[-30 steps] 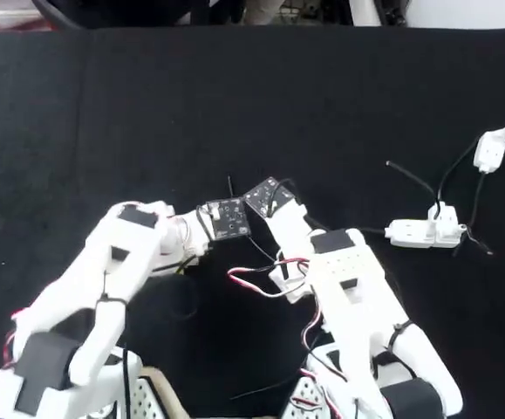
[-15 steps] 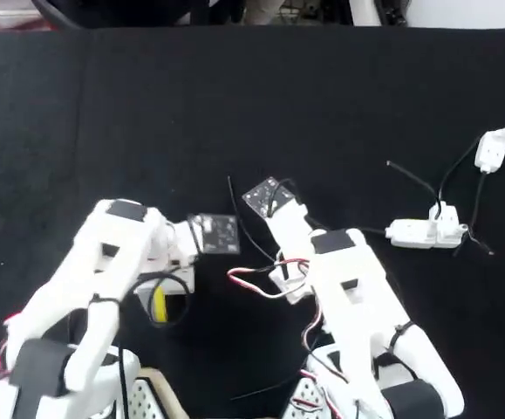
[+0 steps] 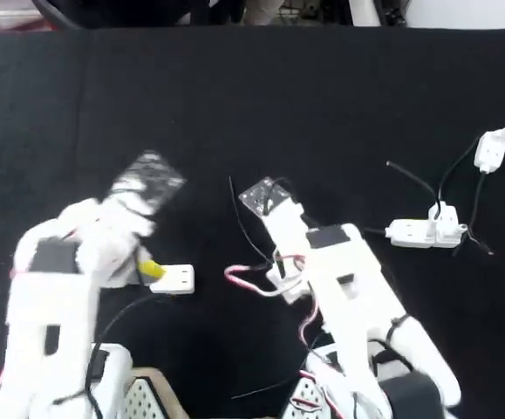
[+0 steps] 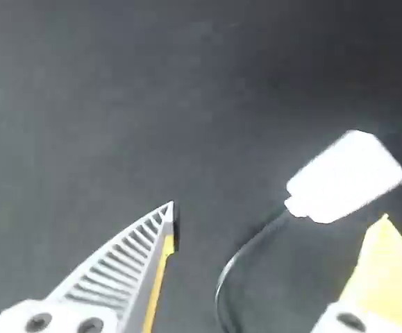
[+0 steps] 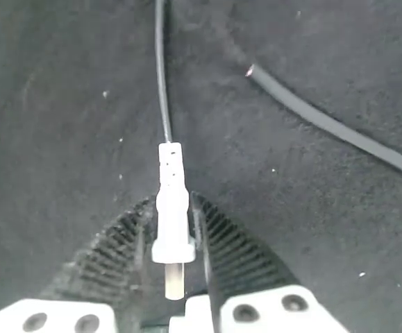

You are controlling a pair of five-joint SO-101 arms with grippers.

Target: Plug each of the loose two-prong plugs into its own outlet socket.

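Black cloth (image 3: 339,96) lies under everything; the right gripper (image 5: 172,208) is closed tight on a white plug (image 5: 171,166), held near the middle of the cloth, its cable (image 5: 160,69) trailing away. The left gripper (image 4: 277,216) is wide apart and holds nothing — a white socket (image 4: 345,177) lies loose just by its open jaws. I judge the socket should be pinned first; the left jaws should take its body across the sides; then the plug can come in straight, prongs in line with the slots — a slanted push would only slide the socket away.
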